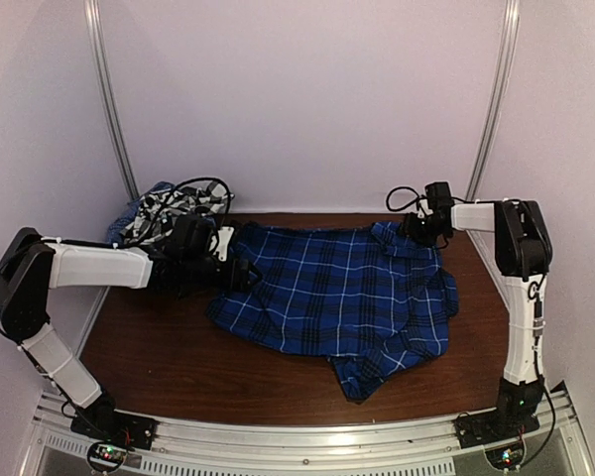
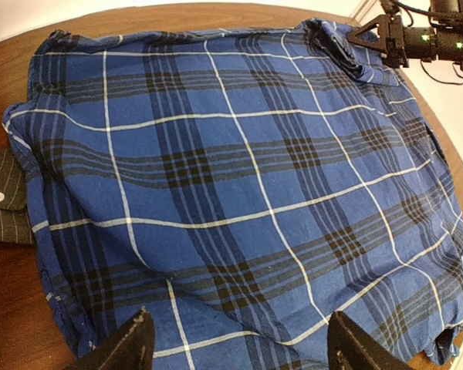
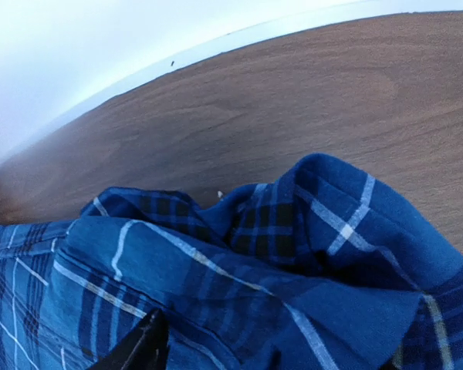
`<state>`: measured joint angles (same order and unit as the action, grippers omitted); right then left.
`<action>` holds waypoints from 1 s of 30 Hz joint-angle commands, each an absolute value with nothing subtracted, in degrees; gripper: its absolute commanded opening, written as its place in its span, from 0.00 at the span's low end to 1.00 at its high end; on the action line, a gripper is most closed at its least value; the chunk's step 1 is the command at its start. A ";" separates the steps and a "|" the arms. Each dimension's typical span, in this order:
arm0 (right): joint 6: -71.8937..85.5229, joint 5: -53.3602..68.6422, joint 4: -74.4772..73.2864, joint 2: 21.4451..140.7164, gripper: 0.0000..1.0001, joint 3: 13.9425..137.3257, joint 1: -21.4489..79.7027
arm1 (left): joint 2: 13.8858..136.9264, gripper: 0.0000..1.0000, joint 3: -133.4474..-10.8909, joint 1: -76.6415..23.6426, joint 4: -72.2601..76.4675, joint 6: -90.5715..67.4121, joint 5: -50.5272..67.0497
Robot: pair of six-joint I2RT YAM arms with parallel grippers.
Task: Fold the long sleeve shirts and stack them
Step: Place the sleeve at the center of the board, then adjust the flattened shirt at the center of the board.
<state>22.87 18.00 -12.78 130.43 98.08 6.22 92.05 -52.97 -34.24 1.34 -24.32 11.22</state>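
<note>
A royal-blue plaid shirt (image 1: 337, 288) with thin white lines lies spread across the middle of the brown table (image 1: 169, 357). My left gripper (image 1: 240, 276) hovers at its left edge, jaws wide open over the cloth (image 2: 231, 177), holding nothing (image 2: 239, 327). My right gripper (image 1: 413, 230) sits at the shirt's far right corner, where the fabric (image 3: 293, 285) is bunched up. Its jaws (image 3: 270, 343) stand apart above the cloth, only one fingertip (image 3: 143, 343) clearly showing. A dark pinstripe shirt (image 2: 4, 208) peeks out beside the blue one.
A heap of other shirts (image 1: 169, 210), black-and-white plaid and pale blue, sits at the back left corner under black cables. White walls close the table at the back and sides. Bare wood lies along the near edge.
</note>
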 commanded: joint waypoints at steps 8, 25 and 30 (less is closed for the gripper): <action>21.30 17.18 -8.09 97.93 1.00 70.35 7.73 | 89.58 0.88 -51.74 -34.54 0.63 -21.91 12.76; 47.42 0.35 -25.42 55.16 1.00 28.08 33.17 | 83.85 0.89 -37.60 -37.32 3.96 -30.39 18.24; 50.15 -2.48 -25.86 53.98 1.00 24.26 33.66 | 83.78 0.89 -35.75 -37.35 2.76 -32.32 12.27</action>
